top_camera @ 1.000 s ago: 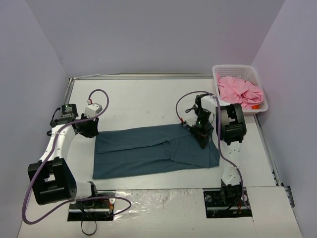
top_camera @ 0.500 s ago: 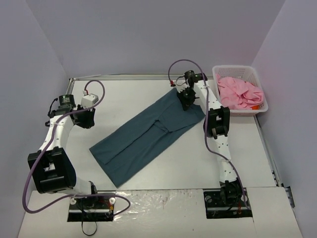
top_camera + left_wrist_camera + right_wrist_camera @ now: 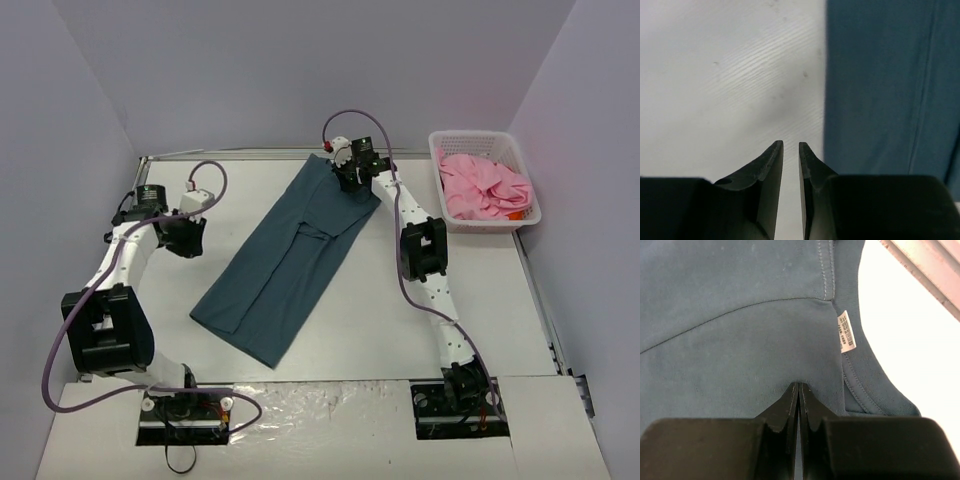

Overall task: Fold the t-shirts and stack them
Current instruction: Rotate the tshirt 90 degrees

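Top camera: high behind my bases, looking down across the whole table. Left wrist camera: close over my left gripper, facing the table and the teal t-shirt edge. Right wrist camera: even nearer, past my right gripper, on that shirt's label. All three share the shirt.

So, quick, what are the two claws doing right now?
Left gripper: slightly open, empty, over the table beside the teal t-shirt.
Right gripper: shut, pinching the teal t-shirt near its neck label.
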You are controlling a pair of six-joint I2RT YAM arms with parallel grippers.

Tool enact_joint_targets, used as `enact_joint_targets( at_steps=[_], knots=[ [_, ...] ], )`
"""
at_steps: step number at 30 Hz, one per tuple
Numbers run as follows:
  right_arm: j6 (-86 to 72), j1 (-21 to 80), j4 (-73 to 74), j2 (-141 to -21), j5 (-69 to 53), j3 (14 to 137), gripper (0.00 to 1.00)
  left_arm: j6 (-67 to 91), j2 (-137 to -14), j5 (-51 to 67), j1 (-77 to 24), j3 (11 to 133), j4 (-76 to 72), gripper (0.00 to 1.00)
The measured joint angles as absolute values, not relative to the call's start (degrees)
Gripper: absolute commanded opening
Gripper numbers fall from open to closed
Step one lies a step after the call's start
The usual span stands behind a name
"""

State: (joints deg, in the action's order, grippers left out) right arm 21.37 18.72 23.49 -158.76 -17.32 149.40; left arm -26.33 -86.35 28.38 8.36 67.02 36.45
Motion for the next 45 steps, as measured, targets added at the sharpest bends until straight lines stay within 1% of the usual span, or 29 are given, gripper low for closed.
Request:
enact_joint_targets(
  at_steps=[6,10,16,23,28,39,45],
  knots=[
    [20.4,18.5,21.5,-159.1,-17.2,149.4,0.00,-31.1,-88.5,28.1,-2.7,67.0,40.3,0.06],
    [20.0,18.5,21.2,-159.1,-17.0,149.3,0.00,-33.6,-91.5,27.4,-7.7,67.0,41.8,0.02],
    [19.5,18.3,19.0,-159.1,-16.4,147.9,0.00,-36.1,-97.3,25.1,-9.4,67.0,42.5,0.02],
    [18.4,18.0,18.1,-159.0,-16.5,147.3,0.00,-38.5,-101.8,25.0,-11.2,67.0,44.3,0.02],
    [16.9,18.0,18.0,-159.0,-16.3,147.3,0.04,-40.4,-103.6,24.9,-13.9,67.2,45.9,0.02],
    [13.2,17.7,17.7,-159.0,-15.5,147.3,0.07,-42.3,-107.9,23.7,-21.3,71.8,52.1,0.02],
    [12.2,17.6,18.0,-159.1,-14.7,147.8,0.08,-41.5,-110.5,23.4,-30.4,74.7,55.3,0.02]
  ],
)
